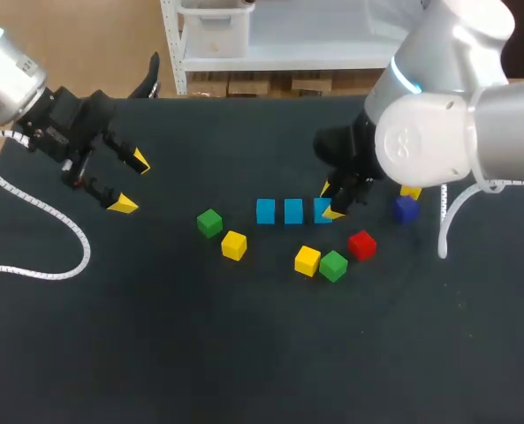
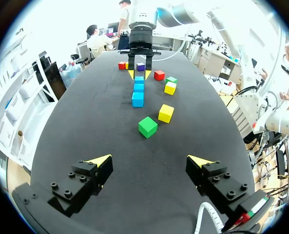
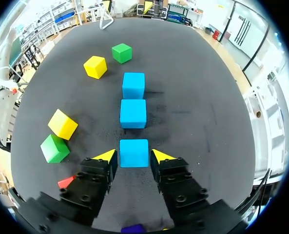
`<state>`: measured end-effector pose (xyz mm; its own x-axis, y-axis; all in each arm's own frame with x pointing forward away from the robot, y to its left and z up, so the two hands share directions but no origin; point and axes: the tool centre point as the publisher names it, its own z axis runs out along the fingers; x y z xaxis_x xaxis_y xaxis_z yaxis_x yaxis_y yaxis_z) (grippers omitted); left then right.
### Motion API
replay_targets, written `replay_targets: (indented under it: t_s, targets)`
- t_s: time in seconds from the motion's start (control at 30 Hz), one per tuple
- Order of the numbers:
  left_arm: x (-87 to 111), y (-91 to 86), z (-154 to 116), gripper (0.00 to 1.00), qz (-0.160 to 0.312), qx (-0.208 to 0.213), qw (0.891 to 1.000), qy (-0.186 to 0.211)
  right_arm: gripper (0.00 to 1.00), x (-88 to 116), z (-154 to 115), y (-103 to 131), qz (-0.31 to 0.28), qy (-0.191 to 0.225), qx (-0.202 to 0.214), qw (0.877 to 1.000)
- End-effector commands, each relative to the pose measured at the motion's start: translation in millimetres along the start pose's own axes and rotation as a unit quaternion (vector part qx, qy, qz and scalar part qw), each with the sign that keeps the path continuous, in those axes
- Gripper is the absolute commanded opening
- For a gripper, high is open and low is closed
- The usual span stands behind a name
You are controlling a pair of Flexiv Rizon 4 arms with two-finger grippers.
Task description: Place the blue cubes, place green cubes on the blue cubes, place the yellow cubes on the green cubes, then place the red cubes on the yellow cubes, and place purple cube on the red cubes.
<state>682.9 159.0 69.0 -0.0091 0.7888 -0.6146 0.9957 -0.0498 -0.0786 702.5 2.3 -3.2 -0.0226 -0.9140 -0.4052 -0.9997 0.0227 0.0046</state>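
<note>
Our right gripper (image 3: 133,156) straddles a small blue cube (image 3: 134,148), with the middle blue cube (image 3: 133,113) and far blue cube (image 3: 133,85) in a straight line dead ahead. Its fingers sit just off the cube's two sides with a thin gap each, so it isn't gripping; our left gripper (image 2: 150,160) is spread wide, empty, well clear of the row. For the green layer we'd split by reach: one green cube (image 1: 209,222) lies off the row's left end, nearer the left arm, and the other green cube (image 1: 333,265), just beside a yellow cube (image 1: 307,260), is nearer the right.

Robotics lab, left arm (image 1: 14,79), right arm (image 1: 438,132), black work table (image 1: 244,353)
</note>
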Motion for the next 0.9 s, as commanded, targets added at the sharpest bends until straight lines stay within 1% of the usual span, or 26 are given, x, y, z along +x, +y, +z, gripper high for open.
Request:
replay_targets:
  t_s: [0.03,0.33,0.4,0.47,0.6,0.63,0.7,0.77,0.8,0.83,0.87,0.9]
  targets:
    - [1.4,-0.7,0.0,1.00,0.002,-0.001,1.000,-0.002,0.46,0.1,0.1,-1.9,0.000,-0.001,-0.002,1.000]
    - [1.4,-0.7,0.0,1.00,0.002,-0.001,1.000,-0.002,0.50,2.0,-3.7,-1.1,0.003,-0.007,-0.002,1.000]
    - [1.4,-0.7,0.0,1.00,0.002,-0.001,1.000,-0.002,0.57,2.6,-6.5,-0.6,0.003,-0.009,-0.001,1.000]
    - [1.4,-0.7,0.0,1.00,0.002,-0.001,1.000,-0.002,0.60,3.8,-9.3,0.3,0.005,-0.014,0.000,1.000]
    - [1.4,-0.7,0.0,1.00,0.002,-0.001,1.000,-0.002,0.59,9.9,-13.7,3.0,0.009,-0.017,0.001,1.000]
    - [1.4,-0.7,0.0,1.00,0.002,-0.001,1.000,-0.002,0.56,11.7,-14.3,3.7,0.010,-0.016,0.000,1.000]
    - [1.4,-0.7,0.0,1.00,0.002,-0.001,1.000,-0.002,0.43,16.4,-14.6,4.8,0.014,-0.014,-0.001,1.000]
    - [1.4,-0.7,0.0,1.00,0.002,-0.001,1.000,-0.002,0.35,21.2,-14.3,5.1,0.018,-0.010,-0.003,1.000]
    - [1.4,-0.7,0.0,1.00,0.002,-0.001,1.000,-0.002,0.24,23.1,-14.0,5.2,0.021,-0.010,-0.003,1.000]
    - [1.4,-0.7,0.0,1.00,0.002,-0.001,1.000,-0.002,0.15,24.8,-13.8,5.1,0.022,-0.010,-0.003,1.000]
    - [1.4,-0.7,0.0,1.00,0.002,-0.001,1.000,-0.002,0.00,25.7,-13.5,5.0,0.022,-0.010,-0.004,1.000]
    - [1.4,-0.7,0.0,1.00,0.002,-0.001,1.000,-0.002,0.00,26.7,-12.9,4.5,0.022,-0.009,-0.004,1.000]
